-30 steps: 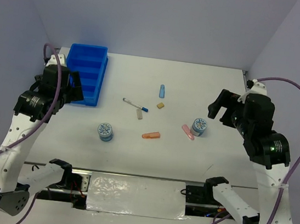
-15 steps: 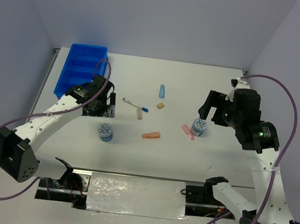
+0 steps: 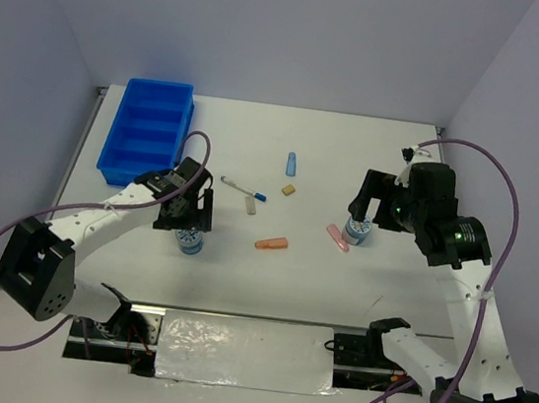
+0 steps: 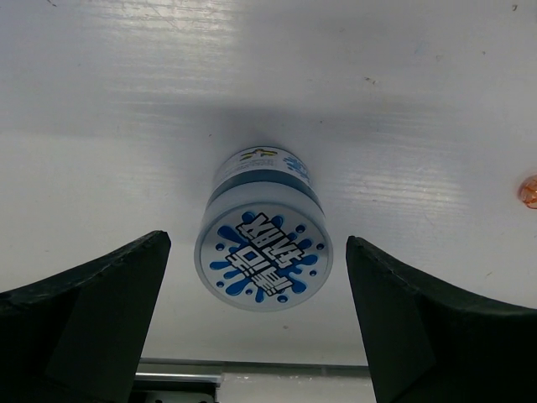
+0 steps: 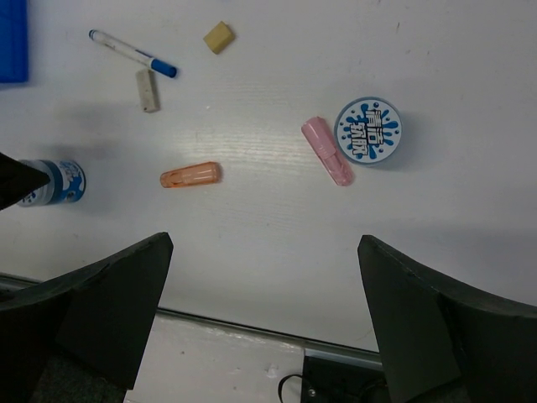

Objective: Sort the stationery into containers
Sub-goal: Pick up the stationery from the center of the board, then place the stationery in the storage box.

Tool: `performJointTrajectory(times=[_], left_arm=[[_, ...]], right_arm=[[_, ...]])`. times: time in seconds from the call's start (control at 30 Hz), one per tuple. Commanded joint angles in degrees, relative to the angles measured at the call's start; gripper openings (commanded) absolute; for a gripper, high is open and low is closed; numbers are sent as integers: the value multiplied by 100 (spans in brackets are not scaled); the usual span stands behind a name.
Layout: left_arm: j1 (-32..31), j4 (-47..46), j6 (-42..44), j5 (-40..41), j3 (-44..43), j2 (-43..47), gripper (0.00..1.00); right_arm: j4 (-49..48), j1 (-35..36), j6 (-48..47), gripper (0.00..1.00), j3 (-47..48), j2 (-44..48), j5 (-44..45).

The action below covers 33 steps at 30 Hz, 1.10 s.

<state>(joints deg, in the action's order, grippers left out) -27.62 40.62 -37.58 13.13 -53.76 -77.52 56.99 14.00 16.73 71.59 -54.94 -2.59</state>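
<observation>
A blue-white lidded jar stands on the table, and my left gripper hangs open just above it; in the left wrist view the jar sits between the spread fingers, untouched. My right gripper is open and empty above the second jar, which shows in the right wrist view beside the pink stick. The orange stick, white pen with blue cap, grey eraser, beige eraser and light-blue stick lie mid-table. The blue tray stands far left.
The table's front edge with a metal rail runs along the bottom. Purple cables loop from both arms. White walls close in the back and sides.
My left arm swung from beside the tray rightward and forward to above the left jar. My right gripper moved left and down toward the right jar.
</observation>
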Motion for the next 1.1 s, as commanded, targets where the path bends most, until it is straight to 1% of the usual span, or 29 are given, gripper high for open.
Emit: performJointTrajectory(times=[0.0, 0.13, 0.23, 0.27, 0.3, 0.33, 0.37, 0.4, 0.43, 0.47, 0.5, 0.53, 0.57, 0.6, 0.63, 0.67, 0.7, 0.73, 0.77, 0.8, 0.83, 0.87, 0.9, 0.93, 0.97, 1.0, 1.03, 1.07], left_arm=[[-51, -335, -135, -21, 93, -141, 99], [-60, -476, -91, 102, 225, -299, 98], [-51, -476, -47, 207, 191, -483, 84], [-60, -415, -21, 217, 103, -519, 69], [-60, -371, -4, 217, 41, -545, 61], [-51, -301, 31, 252, -46, -545, 38], [-51, -196, 49, 269, -360, -537, 28], [-60, 110, 75, 270, -572, -484, 20], [-60, 261, 128, 270, -835, -423, 15], [-42, 497, 233, 226, -1439, -361, 11], [-51, 586, 286, 226, -1775, -352, 10], [-42, 666, 348, 391, -2161, -378, 11], [19, 771, 392, 523, -2966, -552, 11], [89, 937, 523, 655, -3365, -702, 11], [359, 991, 576, 787, -4135, -886, 10], [571, 1009, 603, 979, -4517, -1079, 9], [808, 1087, 594, 938, -4860, -1586, 7], [1324, 1114, 586, 824, -5612, -1887, 3], [1555, 1149, 585, 641, -6028, -2195, 1], [1740, 1237, 516, 569, -6450, -2885, 0], [2064, 1386, 506, 464, -7394, -3257, 0], [2180, 1387, 498, 402, -7812, -3583, 0], [2286, 1291, 489, 236, -8095, -4091, 0], [2505, 925, 480, 86, -8420, -4287, 0], [2620, 599, 419, -272, -8380, -4437, 0], [2717, 196, 375, -388, -8214, -4413, 0], [2970, -226, 314, -503, -7725, -4360, 0], [3094, -1091, 200, -678, -7476, -4273, 0]], right_arm=[[-241, 33, -91, 100, 13, -26, -40], [-285, 41, -82, 100, -14, 9, -49], [-250, 33, -100, 100, 13, 1, 13], [-241, 33, -100, 100, 47, 1, 30], [-206, 33, -109, 100, 74, 1, 91], [-189, 41, -126, 100, 109, -8, 127], [-171, 41, -135, 100, 170, 0, 153], [-153, 33, -152, 100, 188, 1, 180], [-145, 50, -187, 100, 215, 1, 232], [-145, 42, -214, 100, 232, 1, 250], [-153, 41, -223, 100, 232, 9, 250], [-162, 41, -232, 100, 215, 9, 250], [-197, 41, -240, 100, 189, 1, 250], [-206, 41, -249, 100, 171, -17, 250], [-206, 33, -249, 100, 180, -34, 250], [-215, 50, -258, 100, 180, -69, 215], [-232, 42, -267, 100, 188, -78, 180], [-232, 41, -284, 100, 215, -96, 145], [-232, 41, -293, 100, 232, -114, 110], [-232, 33, -293, 100, 250, -114, 83], [-241, 41, -285, 100, 276, -114, -47], [-259, 41, -284, 100, 285, -105, -127], [-250, 41, -267, 100, 302, -114, -232], [-250, 41, -258, 100, 303, -122, -303], [-241, 50, -267, 100, 294, -114, -373], [-224, 50, -276, 100, 285, -114, -374], [-206, 42, -276, 100, 259, -105, -383], [-180, 50, -293, 100, 233, -96, -383]])
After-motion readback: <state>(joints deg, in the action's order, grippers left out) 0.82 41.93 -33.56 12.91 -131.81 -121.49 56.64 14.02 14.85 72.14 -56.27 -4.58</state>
